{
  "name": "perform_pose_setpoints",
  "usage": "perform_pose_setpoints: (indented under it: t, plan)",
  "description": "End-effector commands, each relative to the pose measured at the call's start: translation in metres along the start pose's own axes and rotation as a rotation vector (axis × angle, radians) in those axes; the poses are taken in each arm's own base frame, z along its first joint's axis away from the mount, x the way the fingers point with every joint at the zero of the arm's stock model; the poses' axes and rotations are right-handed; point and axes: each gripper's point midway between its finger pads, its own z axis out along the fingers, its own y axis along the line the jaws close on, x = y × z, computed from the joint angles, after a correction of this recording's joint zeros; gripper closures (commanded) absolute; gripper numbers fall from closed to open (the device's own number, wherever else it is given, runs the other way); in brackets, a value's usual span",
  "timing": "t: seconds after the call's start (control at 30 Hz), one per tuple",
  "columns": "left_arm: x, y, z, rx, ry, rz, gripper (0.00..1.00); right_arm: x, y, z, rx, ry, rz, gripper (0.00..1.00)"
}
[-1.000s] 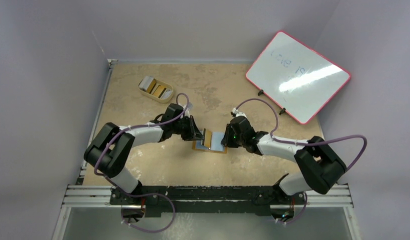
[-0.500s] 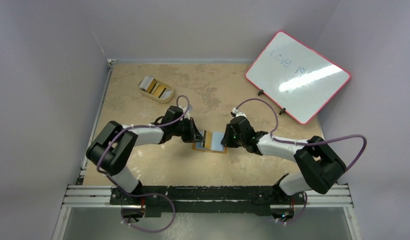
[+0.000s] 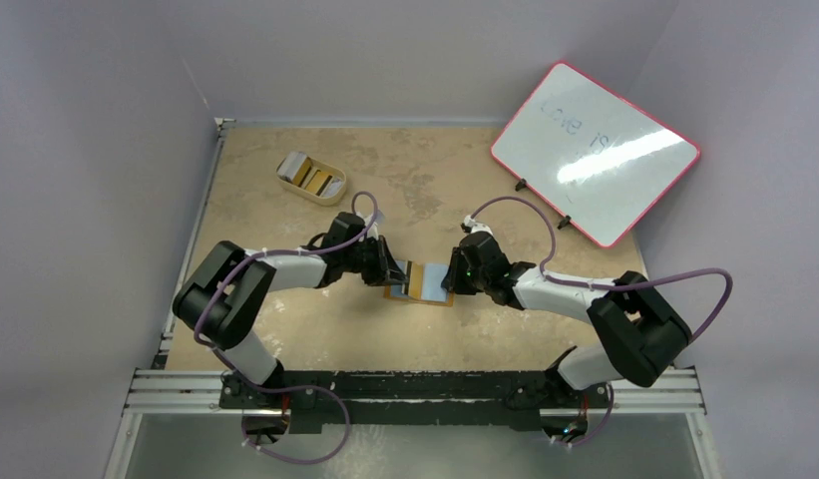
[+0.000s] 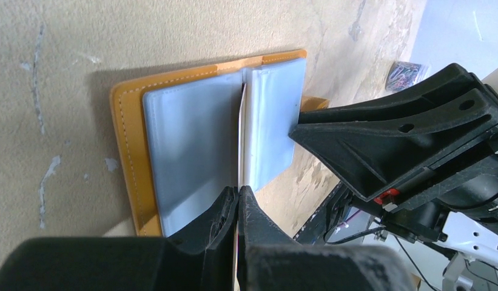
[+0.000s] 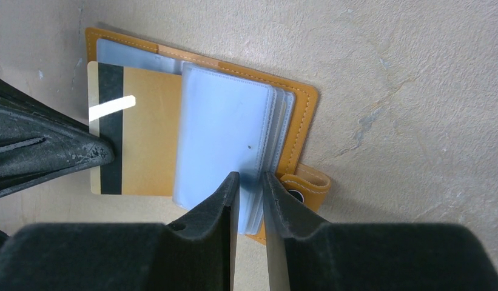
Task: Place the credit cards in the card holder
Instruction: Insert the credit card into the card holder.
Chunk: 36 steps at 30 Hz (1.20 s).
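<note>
The card holder (image 3: 432,296) lies open on the table, orange-tan with pale blue plastic pockets (image 5: 225,130). My left gripper (image 3: 394,271) is shut on a gold-brown credit card (image 5: 146,139) with a black stripe. The card lies partly under the lifted pocket leaves. In the left wrist view the card (image 4: 241,136) shows edge-on between the pockets, with my left gripper (image 4: 238,191) closed on it. My right gripper (image 5: 250,180) is pinched on the stack of pocket leaves near the snap tab (image 5: 308,187). It also shows in the top view (image 3: 451,280).
A cream oval tray (image 3: 285,179) with more cards stands at the back left. A red-framed whiteboard (image 3: 595,150) leans at the back right. Walls close the table on the left and at the back.
My left arm's elbow has shifted a little. Both grippers, the card and the card holder stay about where they were.
</note>
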Motion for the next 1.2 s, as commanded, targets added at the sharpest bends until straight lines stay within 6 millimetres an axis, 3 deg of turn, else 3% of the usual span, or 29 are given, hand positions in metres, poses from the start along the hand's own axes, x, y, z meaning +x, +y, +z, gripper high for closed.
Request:
perform_pose_setpoints:
  t: [0.0, 0.7, 1.17]
  plan:
    - [-0.017, -0.019, -0.012, 0.019, -0.047, 0.071, 1.00, 0.005, -0.008, 0.000, 0.031, 0.005, -0.008, 0.77]
    - [-0.021, -0.028, -0.011, 0.078, -0.054, 0.048, 1.00, 0.003, -0.006, -0.002, 0.025, 0.000, -0.009, 0.77]
    - [-0.014, -0.017, -0.005, 0.062, -0.026, 0.040, 1.00, 0.003, -0.006, -0.002, 0.023, 0.001, -0.011, 0.77]
